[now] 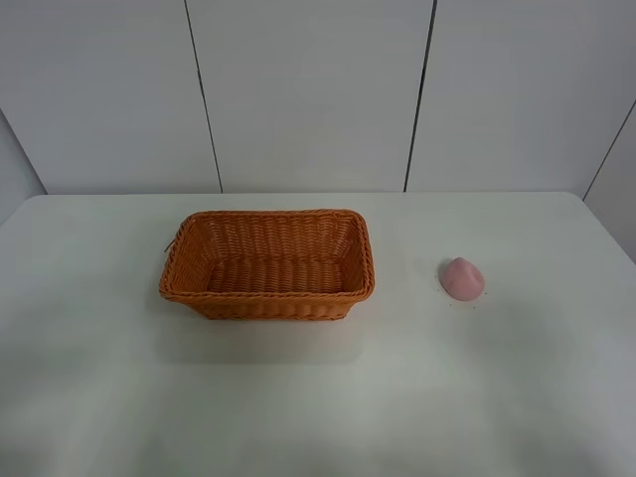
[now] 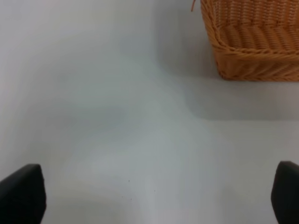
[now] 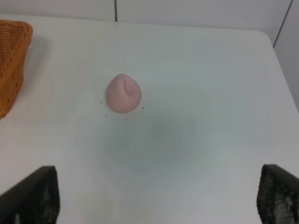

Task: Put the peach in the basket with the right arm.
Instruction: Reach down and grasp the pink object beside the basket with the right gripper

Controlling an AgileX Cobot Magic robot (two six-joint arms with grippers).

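The pink peach (image 1: 462, 278) lies on the white table to the right of the orange-brown wicker basket (image 1: 266, 294), which holds nothing. In the right wrist view the peach (image 3: 123, 93) sits ahead of my right gripper (image 3: 159, 196), well apart from it, with the basket's corner (image 3: 11, 60) at the edge. That gripper is open, its black fingertips (image 3: 32, 196) wide apart over bare table. My left gripper (image 2: 154, 196) is open too, with the basket (image 2: 254, 42) ahead of it. Neither arm shows in the exterior high view.
The white table (image 1: 318, 397) runs to a pale panelled wall (image 1: 308, 89) at the back. Its right edge (image 3: 280, 65) shows beyond the peach in the right wrist view.
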